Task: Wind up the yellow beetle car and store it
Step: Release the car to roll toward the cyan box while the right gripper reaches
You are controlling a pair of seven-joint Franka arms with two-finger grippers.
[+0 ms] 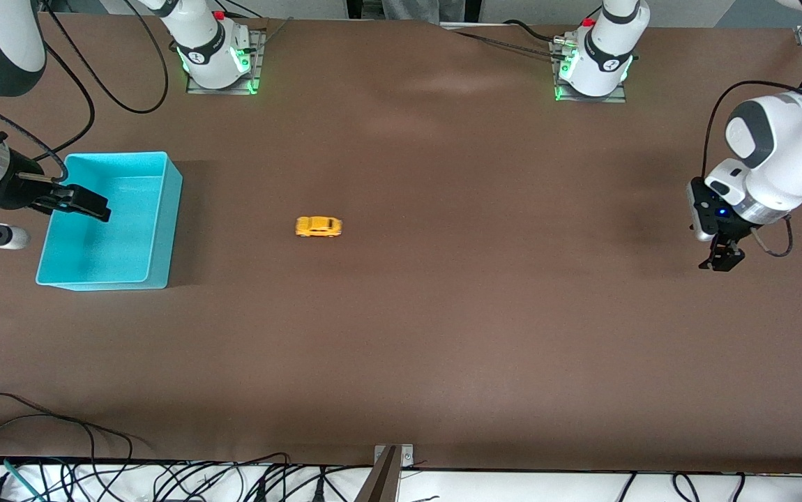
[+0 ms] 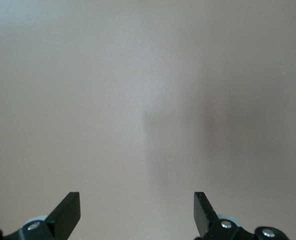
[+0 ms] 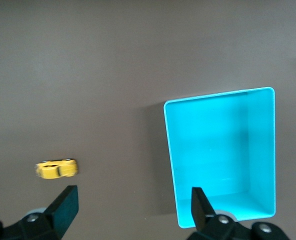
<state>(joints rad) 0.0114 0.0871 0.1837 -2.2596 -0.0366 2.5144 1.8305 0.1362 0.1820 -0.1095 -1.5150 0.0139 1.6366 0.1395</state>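
While the car (image 1: 318, 226) sits alone on the bare desk (image 1: 443, 335), wheels down and side-on to the front camera, we judge the step in hand to be the reach for it. We want a gripper low and square over the rounded body, pinching the flanks, wheels free for winding. Our right gripper (image 1: 84, 202) hangs over the bin (image 1: 164, 230), jaws wide and empty; the car lies well apart from it, toward the middle of the desk. Our left gripper (image 1: 722, 259) waits over its own end of the desk, jaws spread, holding nothing, the car farther off still.
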